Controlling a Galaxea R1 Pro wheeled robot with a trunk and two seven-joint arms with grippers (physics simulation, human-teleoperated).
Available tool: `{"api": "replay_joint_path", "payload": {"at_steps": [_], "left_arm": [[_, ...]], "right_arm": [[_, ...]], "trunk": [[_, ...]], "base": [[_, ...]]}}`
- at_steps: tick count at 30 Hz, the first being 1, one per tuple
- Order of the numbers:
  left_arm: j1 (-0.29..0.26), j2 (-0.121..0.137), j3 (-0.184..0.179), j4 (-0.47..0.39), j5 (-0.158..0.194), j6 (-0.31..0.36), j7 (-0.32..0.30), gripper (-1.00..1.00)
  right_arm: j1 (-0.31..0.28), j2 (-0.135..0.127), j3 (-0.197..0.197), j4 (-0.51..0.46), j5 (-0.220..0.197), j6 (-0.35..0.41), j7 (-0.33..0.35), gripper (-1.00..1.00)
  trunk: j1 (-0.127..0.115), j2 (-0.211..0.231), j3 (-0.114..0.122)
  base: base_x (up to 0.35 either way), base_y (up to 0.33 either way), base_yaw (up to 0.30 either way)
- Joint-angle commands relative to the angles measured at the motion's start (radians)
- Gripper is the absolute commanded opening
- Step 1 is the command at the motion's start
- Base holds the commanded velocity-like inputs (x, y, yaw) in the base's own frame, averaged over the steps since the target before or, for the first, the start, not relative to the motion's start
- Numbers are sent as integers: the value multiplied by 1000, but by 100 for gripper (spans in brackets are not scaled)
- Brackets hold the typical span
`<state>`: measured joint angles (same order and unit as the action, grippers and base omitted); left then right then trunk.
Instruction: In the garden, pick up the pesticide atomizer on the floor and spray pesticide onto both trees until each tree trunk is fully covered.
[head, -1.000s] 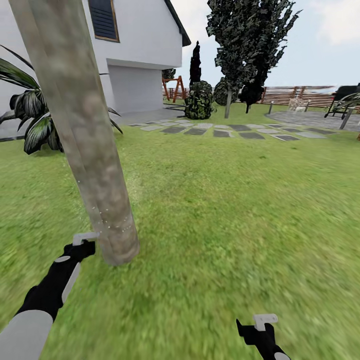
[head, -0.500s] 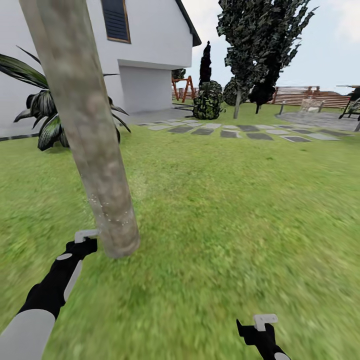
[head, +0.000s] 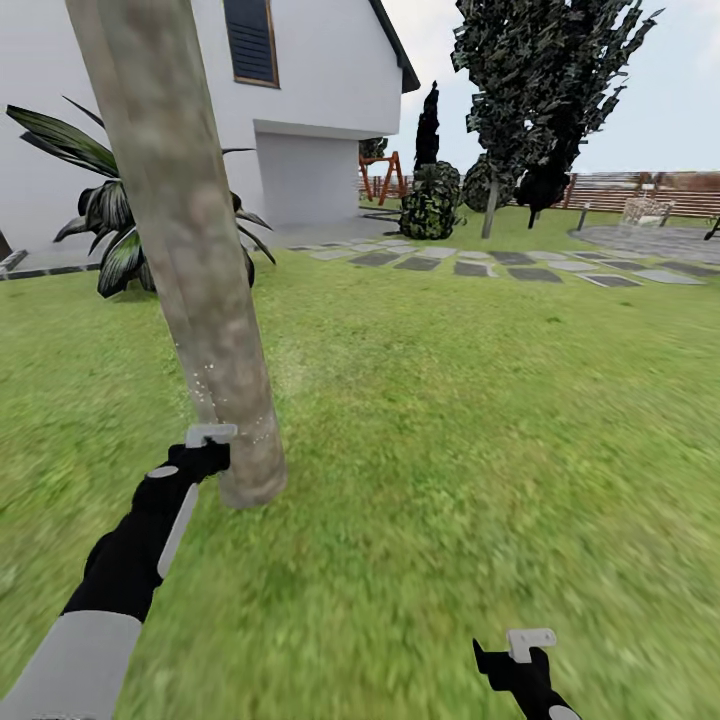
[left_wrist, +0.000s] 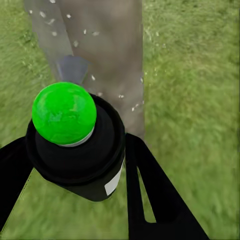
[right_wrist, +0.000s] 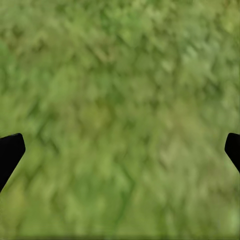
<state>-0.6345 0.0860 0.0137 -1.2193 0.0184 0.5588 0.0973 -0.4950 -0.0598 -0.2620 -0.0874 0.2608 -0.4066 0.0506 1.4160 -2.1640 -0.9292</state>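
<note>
Left gripper clamped on pesticide atomizer: black body, green round cap, held between two black fingers. Nozzle points at tree trunk, just beside lower trunk near its base. White pesticide specks dot bark above atomizer. Second tree stands well apart, past stepping stones near fence. Right gripper hangs over lawn, fingers spread wide, nothing between. White house behind trunk.
</note>
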Motion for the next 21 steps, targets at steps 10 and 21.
{"api": "replay_joint_path", "payload": {"at_steps": [10, 21], "left_arm": [[-11, 7, -12, -103, 8, 148, -10, -100], [-29, 115, 47, -141, 12, 183, -158, -100]], "right_arm": [[1, 0, 1, 0, 1, 0, 0, 100], [1, 0, 1, 0, 2, 0, 0, 100]], "trunk": [[0, 0, 0], [0, 0, 0]], "base": [[0, 0, 0], [0, 0, 0]]}}
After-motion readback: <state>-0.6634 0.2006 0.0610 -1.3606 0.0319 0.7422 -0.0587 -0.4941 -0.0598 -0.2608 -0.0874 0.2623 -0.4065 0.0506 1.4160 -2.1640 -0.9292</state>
